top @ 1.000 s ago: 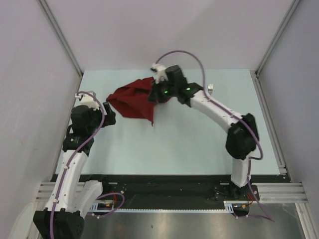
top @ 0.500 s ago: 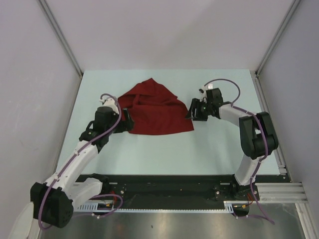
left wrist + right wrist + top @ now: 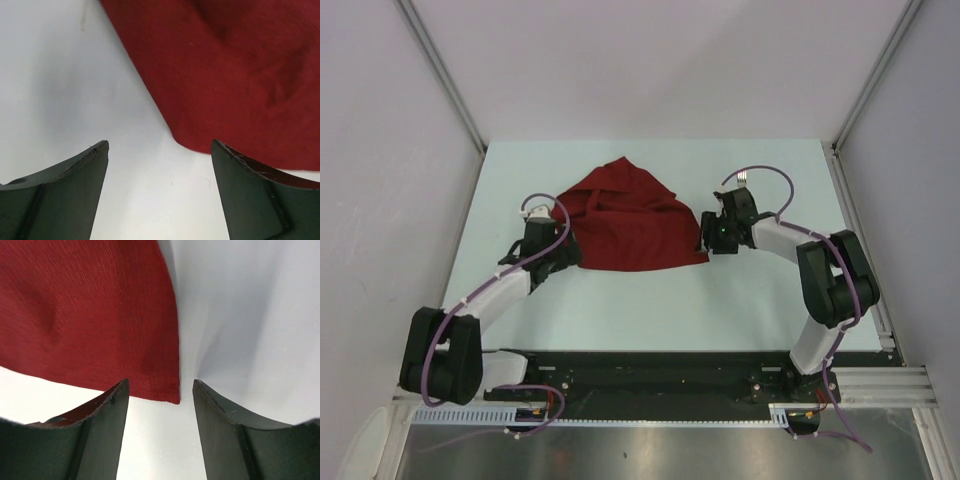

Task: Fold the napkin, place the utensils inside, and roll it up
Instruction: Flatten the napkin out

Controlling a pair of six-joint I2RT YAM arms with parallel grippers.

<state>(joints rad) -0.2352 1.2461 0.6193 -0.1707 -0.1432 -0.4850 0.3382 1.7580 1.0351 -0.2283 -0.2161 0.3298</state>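
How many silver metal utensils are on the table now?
1: a small silver metal fork lies on the pale table toward its far right, right of the dark red cloth napkin. More could hide under the cloth.

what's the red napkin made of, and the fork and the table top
The napkin looks like soft woven cloth, matte dark red: fine thread lines and loose creases show. The fork seems metal, silvery, though too small to be sure. The table is a smooth matte pale blue-green surface, material unclear.
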